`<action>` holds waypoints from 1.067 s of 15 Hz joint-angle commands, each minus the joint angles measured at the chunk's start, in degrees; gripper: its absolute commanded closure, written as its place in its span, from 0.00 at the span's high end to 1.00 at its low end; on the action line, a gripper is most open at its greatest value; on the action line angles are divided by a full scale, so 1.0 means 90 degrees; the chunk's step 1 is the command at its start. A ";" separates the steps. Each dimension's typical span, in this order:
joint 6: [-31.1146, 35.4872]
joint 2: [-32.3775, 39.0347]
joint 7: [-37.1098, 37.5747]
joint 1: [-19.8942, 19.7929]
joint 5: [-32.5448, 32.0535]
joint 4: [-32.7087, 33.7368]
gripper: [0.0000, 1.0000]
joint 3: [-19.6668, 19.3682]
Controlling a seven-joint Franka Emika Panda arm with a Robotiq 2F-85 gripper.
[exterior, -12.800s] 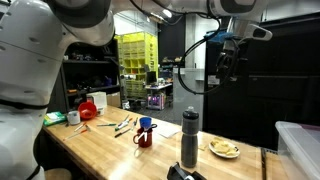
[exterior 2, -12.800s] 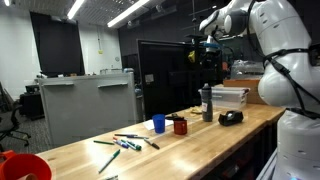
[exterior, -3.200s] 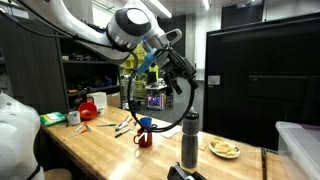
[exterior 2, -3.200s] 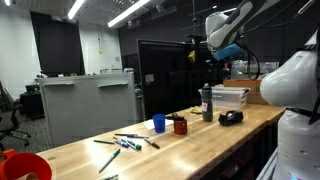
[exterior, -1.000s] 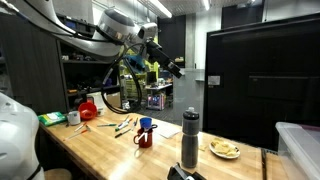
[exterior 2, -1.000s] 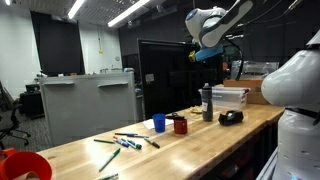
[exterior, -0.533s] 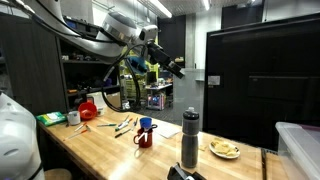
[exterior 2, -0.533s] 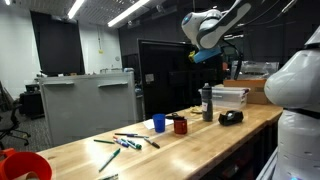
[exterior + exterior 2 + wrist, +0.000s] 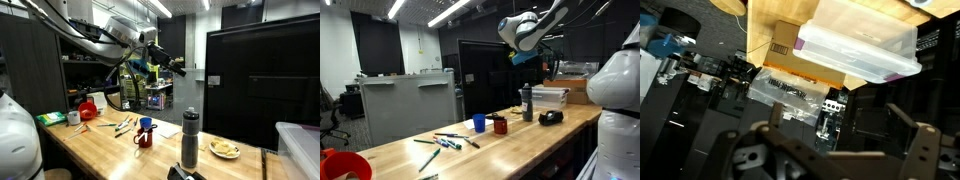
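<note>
My gripper (image 9: 178, 68) hangs high in the air above the wooden table (image 9: 100, 145), open and holding nothing. In an exterior view the gripper (image 9: 520, 57) is up by the dark cabinet, well above the grey bottle (image 9: 527, 103). Below on the table stand a red mug (image 9: 143, 137), a blue cup (image 9: 146, 124) and the bottle (image 9: 190, 125). In the wrist view the gripper (image 9: 838, 135) shows two spread dark fingers at the bottom, looking down on a clear plastic bin (image 9: 860, 45) and a cardboard box (image 9: 790, 40).
A plate of food (image 9: 224, 149), scattered pens (image 9: 122, 125) and a red bowl (image 9: 88, 108) lie on the table. A clear bin (image 9: 550, 97) and a black tape dispenser (image 9: 551, 117) sit at one end. Shelves (image 9: 90, 75) stand behind.
The arm has swung slightly sideways and a little higher, still high above the table. The jaws have stayed open and nothing on the table has moved.
</note>
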 commanded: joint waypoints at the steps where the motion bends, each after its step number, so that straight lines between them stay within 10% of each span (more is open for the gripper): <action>1: -0.0333 0.0080 -0.0118 0.0404 -0.0026 0.0105 1.00 -0.0231; 16: -0.0277 0.0054 0.0046 0.0537 0.0015 0.0037 1.00 -0.0378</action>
